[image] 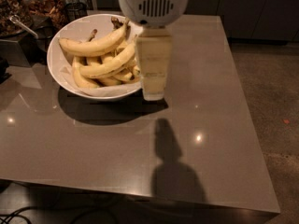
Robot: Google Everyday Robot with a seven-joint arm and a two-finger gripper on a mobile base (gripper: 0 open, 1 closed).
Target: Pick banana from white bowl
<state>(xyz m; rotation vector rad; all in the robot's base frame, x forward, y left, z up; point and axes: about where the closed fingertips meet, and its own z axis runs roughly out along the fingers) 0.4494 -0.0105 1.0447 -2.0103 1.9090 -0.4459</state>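
A large white bowl [63, 73] with a crinkled paper lining stands at the back left of the grey table [140, 139]. It holds several yellow bananas [100, 55], piled across each other. My gripper [153, 90] hangs down from the white arm housing [154, 3] at the top centre. It is above the table at the bowl's right rim, its pale finger overlapping the rim and the banana ends.
Dark containers of brown snacks [28, 8] with a metal spoon stand at the far left behind the bowl. The table's right edge drops to a speckled floor [271, 101]. The arm's shadow [173, 167] falls on the table's front centre.
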